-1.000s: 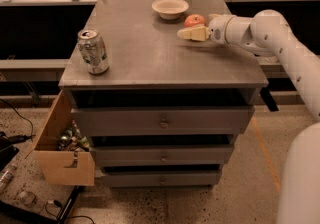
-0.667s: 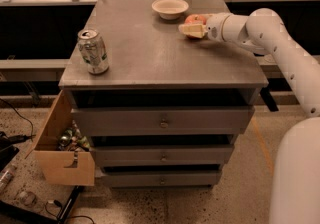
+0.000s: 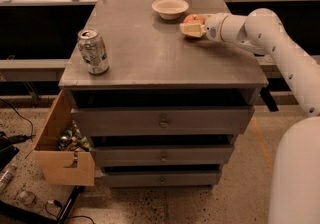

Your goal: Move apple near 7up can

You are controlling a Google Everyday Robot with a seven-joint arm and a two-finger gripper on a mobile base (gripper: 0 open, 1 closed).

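The red-orange apple (image 3: 194, 18) sits on the grey cabinet top (image 3: 150, 48) at the back right, just right of the cream bowl. My gripper (image 3: 192, 29) reaches in from the right, low over the top, right against the apple's near side and hiding its lower part. The silver-white 7up can (image 3: 93, 51) with green markings stands upright near the front left corner, far from the apple and the gripper.
A shallow cream bowl (image 3: 170, 8) stands at the back centre, close to the apple. The cabinet has closed drawers (image 3: 162, 120) below. An open cardboard box (image 3: 62, 148) with cans sits on the floor at the left. My white arm (image 3: 280, 48) spans the right side.
My gripper has moved a little toward the back, closer against the apple. The apple, can and bowl have not moved.
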